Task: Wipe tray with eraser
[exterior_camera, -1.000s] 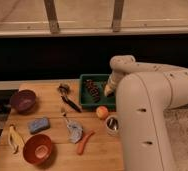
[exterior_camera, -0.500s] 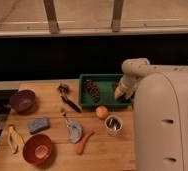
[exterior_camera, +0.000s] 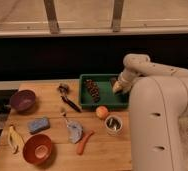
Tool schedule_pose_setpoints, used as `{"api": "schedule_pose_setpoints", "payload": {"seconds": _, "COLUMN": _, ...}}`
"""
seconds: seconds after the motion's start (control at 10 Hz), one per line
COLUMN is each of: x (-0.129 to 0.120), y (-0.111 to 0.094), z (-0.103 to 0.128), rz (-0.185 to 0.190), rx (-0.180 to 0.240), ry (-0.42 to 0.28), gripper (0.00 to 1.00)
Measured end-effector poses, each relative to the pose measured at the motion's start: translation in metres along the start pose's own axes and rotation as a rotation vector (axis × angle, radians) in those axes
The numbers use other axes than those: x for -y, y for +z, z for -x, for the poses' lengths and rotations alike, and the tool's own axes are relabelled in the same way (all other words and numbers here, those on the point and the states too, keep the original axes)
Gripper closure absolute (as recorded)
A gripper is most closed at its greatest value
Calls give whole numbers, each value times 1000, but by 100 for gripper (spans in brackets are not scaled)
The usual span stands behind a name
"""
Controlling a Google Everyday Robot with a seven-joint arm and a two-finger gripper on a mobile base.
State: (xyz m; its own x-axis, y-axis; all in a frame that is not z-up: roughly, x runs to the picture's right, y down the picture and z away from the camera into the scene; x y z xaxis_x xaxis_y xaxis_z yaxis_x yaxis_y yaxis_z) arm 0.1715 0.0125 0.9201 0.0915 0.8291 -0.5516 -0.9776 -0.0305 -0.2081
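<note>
The dark-green tray lies at the back of the wooden table, right of centre. A dark brown knobbly oblong lies in its left half. My gripper is down over the tray's right end, at the end of the white arm that reaches in from the right. A small yellowish-tan patch shows at the gripper's tip. It may be the eraser, but I cannot tell it apart from the gripper.
An orange ball and a metal cup sit just in front of the tray. A black tool, grey object, orange stick, blue block, banana, red-orange bowl and purple bowl lie to the left.
My gripper has moved right, from the tray's middle to its right end. The arm's bulk swung right too.
</note>
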Motion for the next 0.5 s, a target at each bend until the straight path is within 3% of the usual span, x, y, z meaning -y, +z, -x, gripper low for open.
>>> {"api": "schedule_pose_setpoints", "payload": {"seconds": 0.2, "x": -37, "y": 8, "z": 14, "rz": 56, "rx": -13, "ry": -90, "gripper": 100}}
{"api": "schedule_pose_setpoints", "payload": {"seconds": 0.5, "x": -69, "y": 12, "z": -14, "rz": 109, "rx": -49, "ry": -161, "gripper": 100}}
